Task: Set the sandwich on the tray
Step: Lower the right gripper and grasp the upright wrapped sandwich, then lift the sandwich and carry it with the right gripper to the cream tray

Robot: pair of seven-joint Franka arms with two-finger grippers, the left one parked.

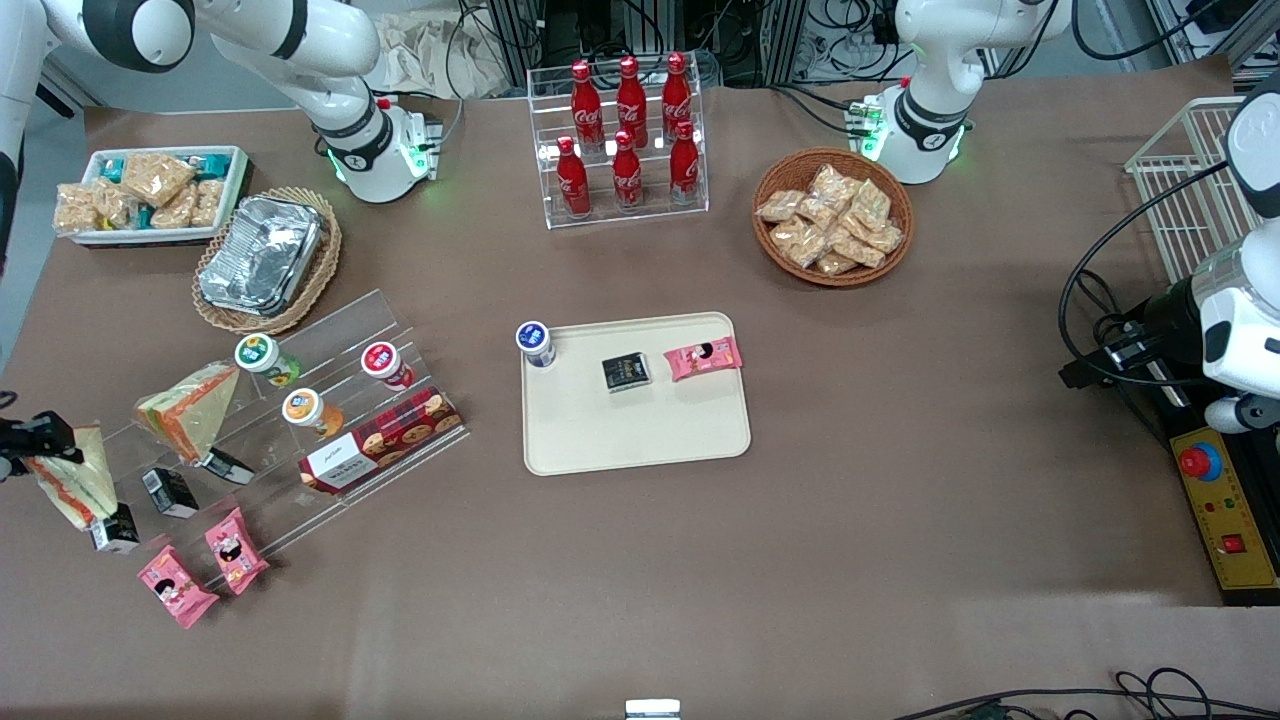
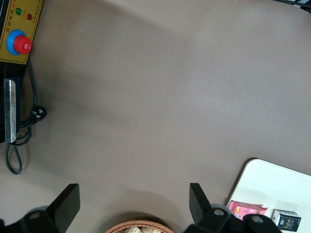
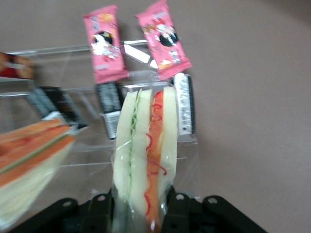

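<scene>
The sandwich (image 1: 68, 488), a wrapped wedge of pale bread with a thin red-orange stripe, is at the working arm's end of the table, by the end of the clear stepped stand. My gripper (image 1: 45, 442) is shut on it. In the right wrist view the fingers (image 3: 179, 209) press both faces of the sandwich (image 3: 146, 145). The cream tray (image 1: 640, 430) lies flat at the table's middle, well apart from the gripper. It also shows in the left wrist view (image 2: 272, 182).
The tray holds a black pack (image 1: 626, 371), a pink pack (image 1: 703, 357) and a blue-lid cup (image 1: 535, 343) at its corner. The clear stand (image 1: 330, 330) holds a second sandwich wedge (image 1: 190, 405), cups, a biscuit box (image 1: 380, 440) and black packs. Pink packs (image 1: 205, 565) lie nearer the camera.
</scene>
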